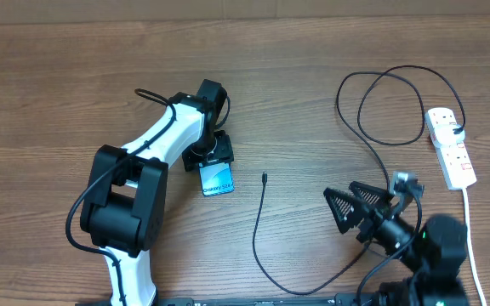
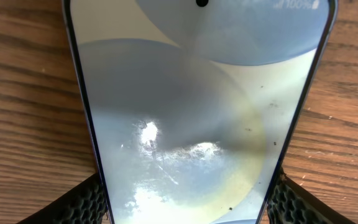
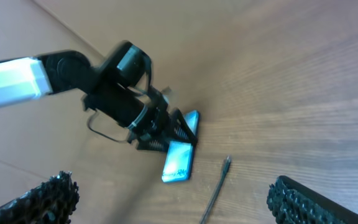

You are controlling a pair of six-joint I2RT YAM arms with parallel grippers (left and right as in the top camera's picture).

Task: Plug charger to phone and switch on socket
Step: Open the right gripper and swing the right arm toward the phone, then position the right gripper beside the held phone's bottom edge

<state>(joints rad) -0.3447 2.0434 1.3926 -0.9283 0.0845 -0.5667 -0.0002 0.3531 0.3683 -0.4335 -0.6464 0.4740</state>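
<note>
Phone (image 2: 197, 124) right under the lens, flat on the surface (image 2: 17, 93) between the pads (image 2: 89, 202) of the left claw (image 2: 188, 200), spread phone-wide, clamped or not I can't tell, and it looks slick, stiff, fragile glass, so I'd squeeze the long edges gently; right claw (image 3: 179, 202) gapes wide, empty.

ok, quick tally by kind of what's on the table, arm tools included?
phone: 1
black charger cable: 1
white power strip: 1
tools: 2 (left tool, right tool)
Total: 5
</note>
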